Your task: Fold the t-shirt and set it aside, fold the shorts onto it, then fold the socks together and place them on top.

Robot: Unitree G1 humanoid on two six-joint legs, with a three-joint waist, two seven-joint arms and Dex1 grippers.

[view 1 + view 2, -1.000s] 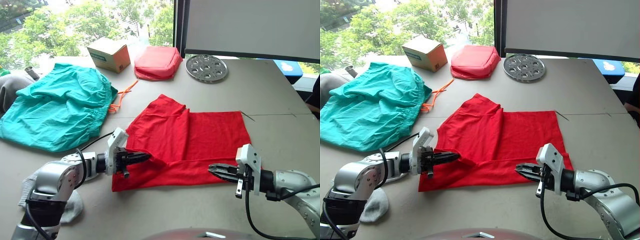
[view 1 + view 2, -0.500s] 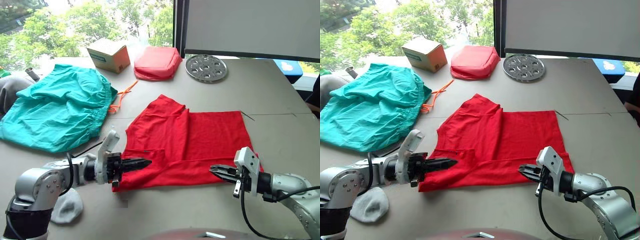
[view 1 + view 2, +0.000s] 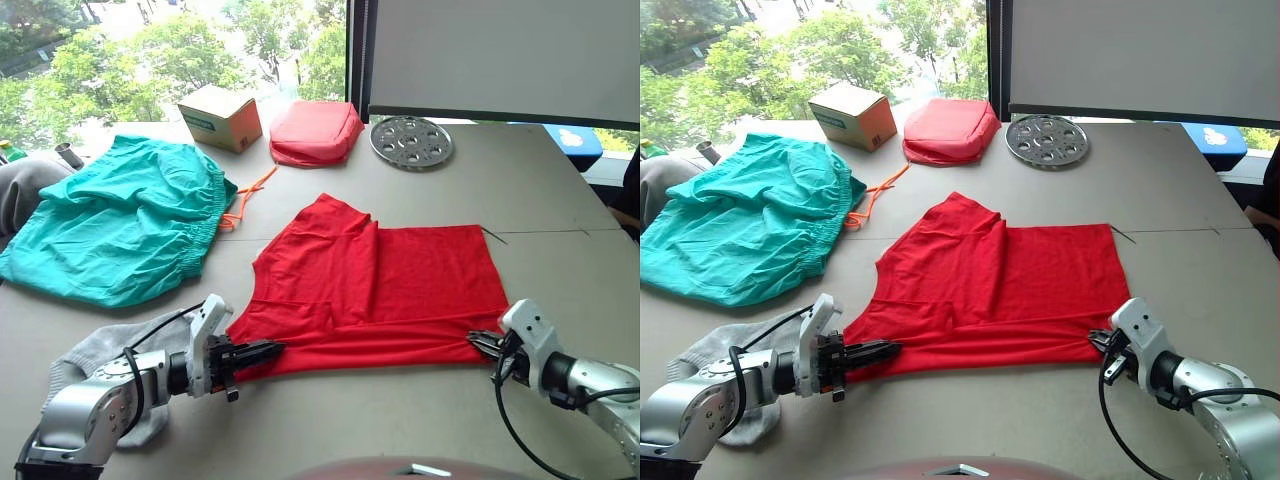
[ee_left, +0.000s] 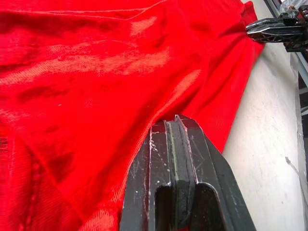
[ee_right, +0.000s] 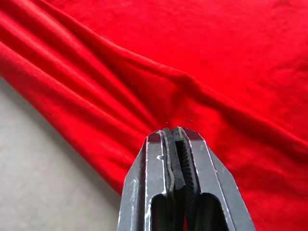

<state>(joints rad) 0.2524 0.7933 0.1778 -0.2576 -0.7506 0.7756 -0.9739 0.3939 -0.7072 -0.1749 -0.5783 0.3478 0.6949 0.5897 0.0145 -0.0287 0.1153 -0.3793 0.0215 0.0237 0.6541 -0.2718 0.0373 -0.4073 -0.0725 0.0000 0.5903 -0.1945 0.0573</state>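
Left tool [image 3: 268, 349] low over the counter [image 3: 560, 200] at the near left, forearm lying almost flat, fingers pointing toward the right, clamped shut on the near-left corner of the t-shirt [image 3: 380, 285]. Pads pressed together with red fabric pinched between, seen from the left wrist. Right tool [image 3: 483, 343] likewise low at the near right, forearm flat, fingers pointing left, closed on the near-right corner of the same hem; thin fold of cloth caught between the pads, seen from the right wrist. Near hem drawn fairly taut between the two tools. T-shirt spread flat mid-counter, one side folded over the middle. Grey sock [image 3: 100, 350] under and beside the left forearm. Shorts [image 3: 120, 225] spread out farther back on the left, orange drawstring [image 3: 245, 195] trailing toward the t-shirt. At the far edge: cardboard box [image 3: 220, 115], red pouch [image 3: 315, 130], round perforated metal disc [image 3: 412, 141].
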